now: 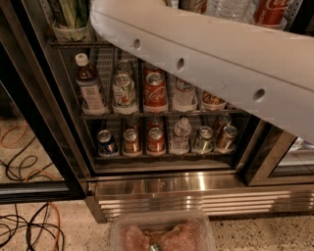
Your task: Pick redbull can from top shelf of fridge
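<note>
The fridge (162, 184) stands open in front of me, with wire racks of cans and bottles. My white arm (211, 54) crosses the top of the view from the right edge to the upper left. My gripper is not in view; it lies past the arm, beyond the top edge. A wire rack (68, 44) with a translucent cup holder (71, 32) runs along the top edge, mostly hidden by the arm. No redbull can shows. A red cola can (267, 11) stands at the top right.
The middle rack holds a brown bottle (90, 83), a red can (155, 90) and other drinks. The bottom rack holds a blue can (105, 142) and several cans. The black-framed glass door (44, 122) stands at the left. Cables (29, 225) lie on the floor. A clear tray (162, 233) sits below.
</note>
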Controlling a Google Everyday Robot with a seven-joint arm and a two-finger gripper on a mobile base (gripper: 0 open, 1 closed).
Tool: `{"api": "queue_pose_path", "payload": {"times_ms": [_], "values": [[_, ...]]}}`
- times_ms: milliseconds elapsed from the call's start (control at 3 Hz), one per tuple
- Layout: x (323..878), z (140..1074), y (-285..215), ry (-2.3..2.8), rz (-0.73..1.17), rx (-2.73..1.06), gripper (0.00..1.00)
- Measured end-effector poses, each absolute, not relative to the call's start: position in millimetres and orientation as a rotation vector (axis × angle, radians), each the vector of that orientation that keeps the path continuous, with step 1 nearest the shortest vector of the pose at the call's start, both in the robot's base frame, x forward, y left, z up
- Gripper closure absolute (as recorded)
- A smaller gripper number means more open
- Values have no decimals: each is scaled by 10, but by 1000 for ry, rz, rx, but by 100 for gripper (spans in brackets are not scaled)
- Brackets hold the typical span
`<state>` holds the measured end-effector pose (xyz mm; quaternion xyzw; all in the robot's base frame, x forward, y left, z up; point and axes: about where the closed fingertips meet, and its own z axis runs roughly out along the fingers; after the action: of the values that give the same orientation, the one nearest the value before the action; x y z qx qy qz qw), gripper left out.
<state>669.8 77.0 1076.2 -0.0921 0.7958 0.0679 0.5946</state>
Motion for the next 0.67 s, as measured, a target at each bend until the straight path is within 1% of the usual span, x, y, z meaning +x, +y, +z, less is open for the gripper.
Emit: {"api": "queue_pose_path", "payload": {"times_ms": [667], "values": [[6682,10790,772,1851,176,-214,100]]}}
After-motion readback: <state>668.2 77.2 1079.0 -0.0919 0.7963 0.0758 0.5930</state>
